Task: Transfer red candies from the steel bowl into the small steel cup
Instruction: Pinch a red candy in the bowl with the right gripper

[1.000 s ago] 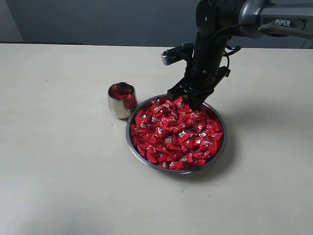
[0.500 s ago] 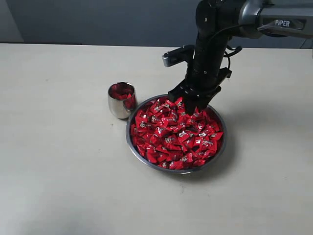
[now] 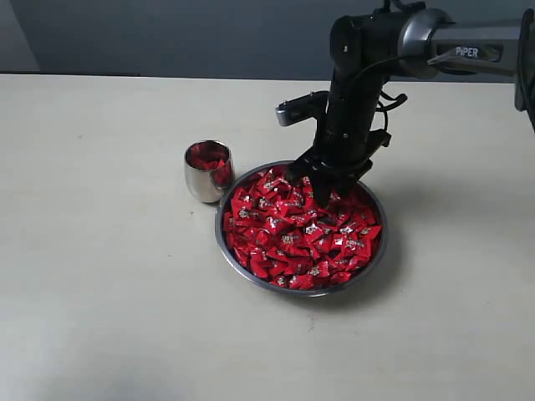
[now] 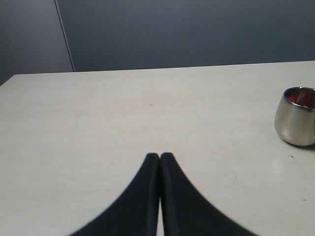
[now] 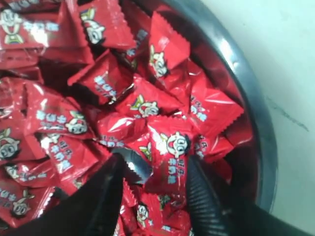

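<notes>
Beige table [image 3: 100,292], grey wall [image 3: 167,33]. One steel bowl [image 3: 302,292], one small steel cup [image 3: 203,184]. Jaws: right gripper [image 5: 155,160] apart among red candies [image 3: 301,238], left gripper [image 4: 160,156] together.

One bowl [image 3: 220,243], one cup [image 3: 201,186], many candies [image 3: 301,238]

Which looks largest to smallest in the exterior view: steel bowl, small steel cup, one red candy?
1. steel bowl, by far the widest.
2. small steel cup, a fraction of the bowl's width.
3. red candy, any single one, smaller than the cup.
All sit close together, so camera distance doesn't skew this.
</notes>
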Robot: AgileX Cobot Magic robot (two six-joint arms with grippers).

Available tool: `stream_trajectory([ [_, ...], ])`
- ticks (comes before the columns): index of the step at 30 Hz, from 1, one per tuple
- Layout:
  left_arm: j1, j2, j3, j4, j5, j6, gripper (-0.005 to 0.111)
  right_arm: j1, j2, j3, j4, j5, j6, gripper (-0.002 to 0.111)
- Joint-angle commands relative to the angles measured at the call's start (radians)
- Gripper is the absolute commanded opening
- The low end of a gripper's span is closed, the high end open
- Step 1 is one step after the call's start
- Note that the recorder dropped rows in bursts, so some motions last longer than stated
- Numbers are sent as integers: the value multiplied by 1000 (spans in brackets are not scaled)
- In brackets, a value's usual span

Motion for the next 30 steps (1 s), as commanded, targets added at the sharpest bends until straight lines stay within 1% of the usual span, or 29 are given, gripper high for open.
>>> stream_trajectory([
  [1, 1, -4, 4, 1, -2, -1, 0, -1, 12, -4, -35, -11, 0, 40],
  [30, 1, -4, 4, 1, -2, -1, 0, -1, 14, -4, -32, -37, 4, 40],
])
